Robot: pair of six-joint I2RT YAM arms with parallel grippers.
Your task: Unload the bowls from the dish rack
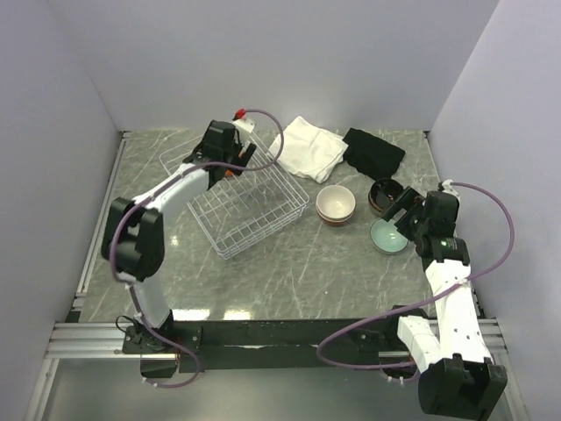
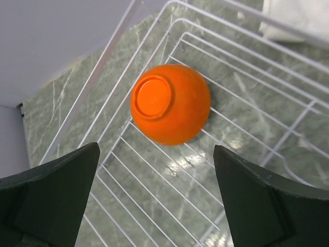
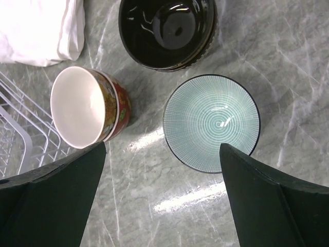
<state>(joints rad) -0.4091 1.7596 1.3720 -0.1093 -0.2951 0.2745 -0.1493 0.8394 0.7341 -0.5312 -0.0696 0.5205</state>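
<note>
Nearest, on the right, the right gripper [image 3: 162,150] hangs wide open and empty over the pale blue-green bowl [image 3: 212,122], which stands upright on the table [image 3: 288,62]. Just left of it a cream-lined bowl [image 3: 77,105] sits nested in a red bowl [image 3: 121,103], and just beyond is a dark bowl [image 3: 167,31]. Further left, the dish rack [image 1: 254,210] looks bare but for its far corner, where the orange bowl [image 2: 170,110] lies mouth-down, tipped on the wires. The left gripper [image 2: 155,152] is poised above it, fingers spread wide, gripping nothing. Glazed ceramic is rigid, fairly weighty, slick and chippable, so I would pinch across the foot ring, not the round belly. Only the left wrist view shows that bowl plainly, as overhead the arm nearly covers it, yet the overhead view alone shows both arms at once
</note>
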